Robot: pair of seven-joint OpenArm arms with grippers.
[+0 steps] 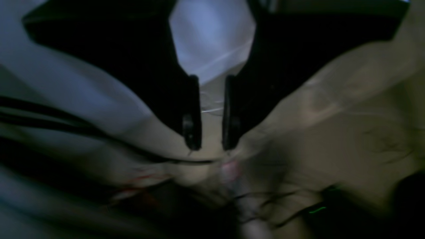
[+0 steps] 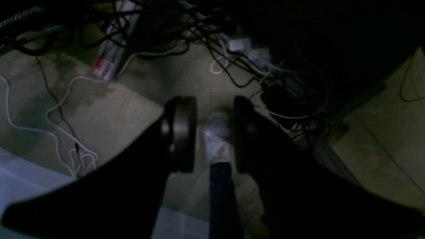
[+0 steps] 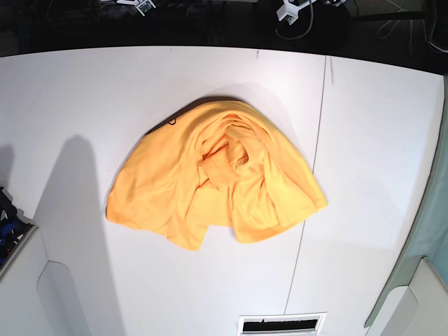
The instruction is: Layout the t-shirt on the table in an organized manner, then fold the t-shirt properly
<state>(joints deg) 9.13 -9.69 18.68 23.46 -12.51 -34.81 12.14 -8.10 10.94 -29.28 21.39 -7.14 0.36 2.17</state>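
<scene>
Jaws apart (empty), t-shirt (image 3: pixel 210 178) mid-table (image 3: pixel 70 91)

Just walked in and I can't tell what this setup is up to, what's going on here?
A two-armed robot is set to lay out and fold an orange-yellow t-shirt, but nothing is handling it yet. The shirt lies in a crumpled heap near the middle of the white table. Both arms show only in part at the top edge of the overhead view. The left gripper and right gripper both have their jaws parted with nothing between them, and their cameras mostly see the floor and cables beyond the table edge.
</scene>
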